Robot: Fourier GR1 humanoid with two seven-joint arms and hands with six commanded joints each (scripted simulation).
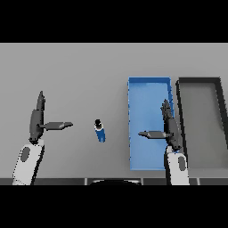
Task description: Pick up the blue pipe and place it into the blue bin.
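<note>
1. The blue pipe [100, 131] is seen standing on the grey counter [80, 71], its dark cap on top; it appears slightly tilted, though that is hard to judge.
2. The blue bin [149, 84] is set to the pipe's right, well apart from it, and a dark grey bin [199, 81] is placed just beside the blue one on its right.
3. The left hand [36, 121] is held over the counter left of the pipe, with fingers straight, thumb spread toward the pipe, and nothing grasped.
4. The right hand [171, 129] is positioned over the blue bin's right part, fingers straight, thumb stretched leftward, and nothing is held.
</note>
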